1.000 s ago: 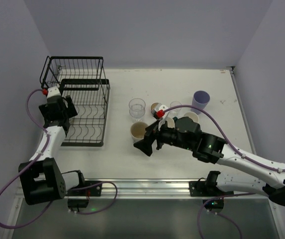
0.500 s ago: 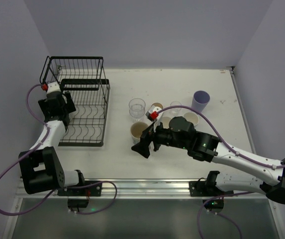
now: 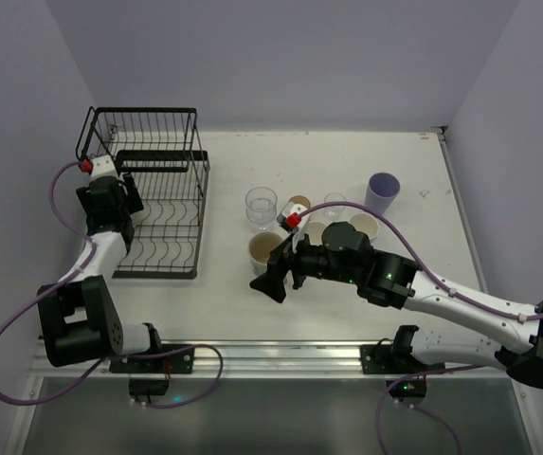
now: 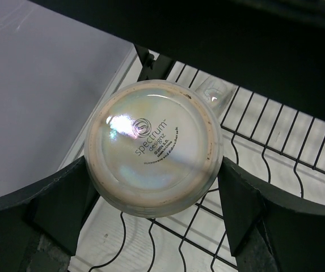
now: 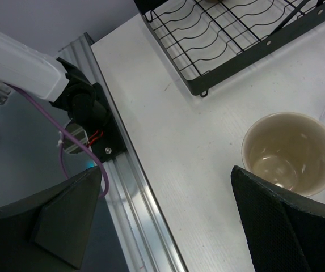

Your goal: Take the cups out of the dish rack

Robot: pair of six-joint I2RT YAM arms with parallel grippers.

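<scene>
Left gripper [image 4: 157,175]: jaws partly open, one finger [image 4: 60,209] on each side of the inverted cream mug [image 4: 153,147]. Both fingers meet its wall with no gap showing, so the mug is clasped.
Inverted cream mug: base up, with a pearly sheen and a printed maker's mark. It stands on the wires of the dish rack [image 3: 171,232] at the rack's 9 o'clock edge. The gripper hides it in the top view.
Dish rack: black wire, at 9 to 10 o'clock on the table [image 3: 366,152]. The tall basket is at its 12 o'clock end and the ridged tray toward 6.
Right gripper [image 3: 273,275]: jaws at full spread with nothing between them. It hovers over bare table near the centre.
Beige cup [image 3: 265,249]: upright and empty, just at 12 o'clock of the right gripper.
Clear glass [image 3: 261,208]: upright, near, at 12 o'clock of the beige cup.
Lavender tumbler [image 3: 382,191]: upright, at 2 o'clock on the table.
Second clear glass [image 3: 334,203]: stands between the clear glass and the lavender tumbler. More cups stand around it, partly hidden by the right arm, and I cannot count them.
</scene>
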